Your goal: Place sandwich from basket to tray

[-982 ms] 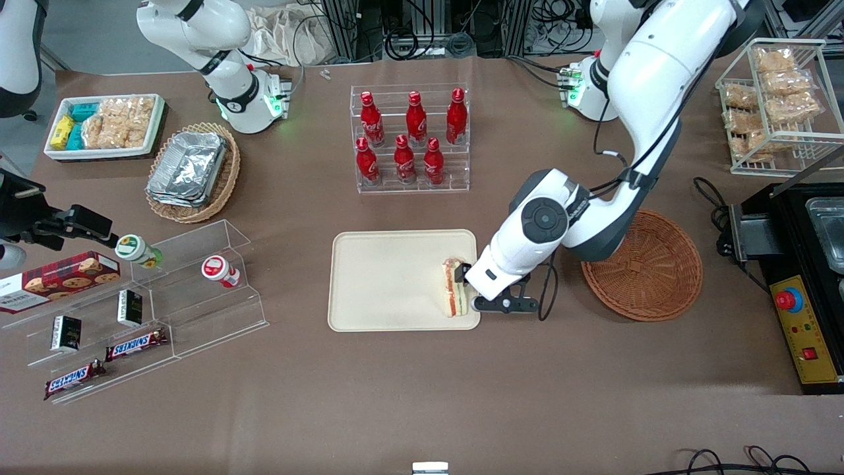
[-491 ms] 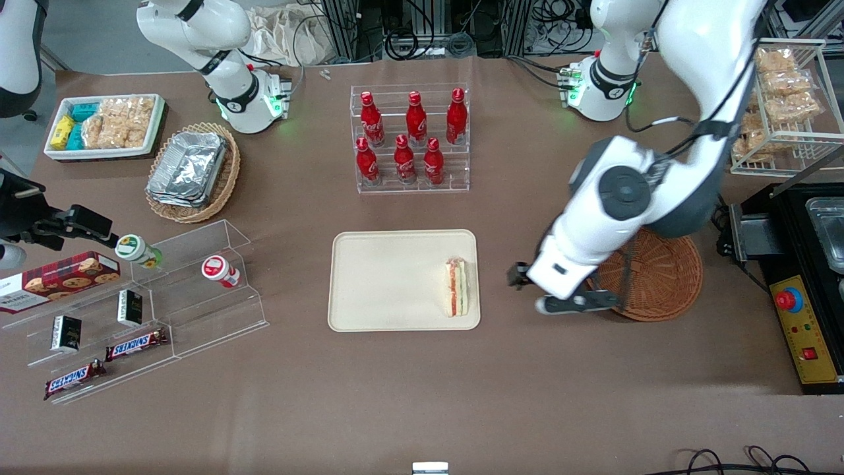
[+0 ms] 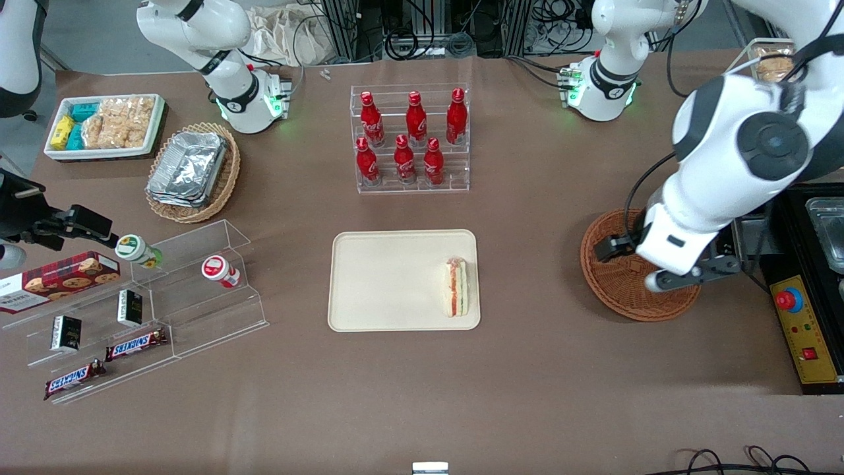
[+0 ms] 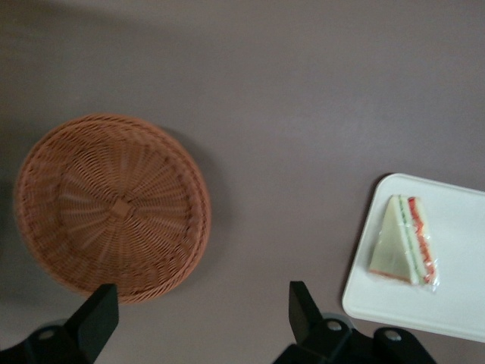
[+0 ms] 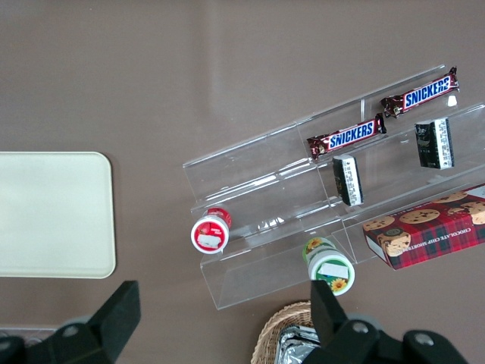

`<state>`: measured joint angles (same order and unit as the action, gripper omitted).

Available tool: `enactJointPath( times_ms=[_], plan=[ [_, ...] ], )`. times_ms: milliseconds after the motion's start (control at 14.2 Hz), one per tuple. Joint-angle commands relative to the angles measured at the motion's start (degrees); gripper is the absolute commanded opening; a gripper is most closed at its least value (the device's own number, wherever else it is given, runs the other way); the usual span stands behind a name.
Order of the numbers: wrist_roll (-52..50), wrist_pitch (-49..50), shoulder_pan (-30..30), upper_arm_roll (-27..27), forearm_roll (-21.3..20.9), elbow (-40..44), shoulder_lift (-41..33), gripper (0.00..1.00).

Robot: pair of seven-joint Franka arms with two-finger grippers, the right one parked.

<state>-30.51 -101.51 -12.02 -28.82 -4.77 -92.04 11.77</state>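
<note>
The sandwich (image 3: 456, 287) lies flat on the tray (image 3: 389, 280), close to the tray's edge at the working arm's end, at about 3 o'clock on the tray in the front view. Its red and green layers show along one side. Nothing touches it.

The tray sits in the middle of the brown desk (image 3: 422, 396). The basket (image 3: 620, 297) rests on the desk toward the working arm's end, well apart from the tray, with bare desk between them. The wrist view shows the inside of the basket (image 4: 112, 203) with nothing in it, and the sandwich (image 4: 404, 241) on a corner of the tray (image 4: 455, 303).

The pincer (image 3: 626, 265) hangs above the basket, over its side nearest the tray — about 9 o'clock on the basket in the front view. Its two black fingers (image 4: 98, 315) stand wide apart and hold nothing. In the wrist view the pincer (image 4: 198, 311) looks down on the whole basket and the desk.

Farther from the front camera than the tray, at 12 o'clock from it, a clear rack holds six red bottles (image 3: 409, 135). Toward the parked arm's end there is a clear stepped shelf (image 3: 151, 303) with candy bars and small jars, and a lighter basket with foil trays (image 3: 191, 170).
</note>
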Motion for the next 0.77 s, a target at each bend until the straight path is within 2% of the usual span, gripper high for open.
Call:
enactJointPath(
  times_ms=[0, 421, 702],
  plan=[
    [4.6, 0.5, -5.7, -0.5, 4.0, -5.6, -6.0, 1.00],
    [19.3, 2.6, -11.4, -0.2, 3.9, -5.0, -6.6, 1.00],
    [17.8, 3.1, -13.2, -0.1, 3.3, -3.7, -4.8, 1.00]
  ],
)
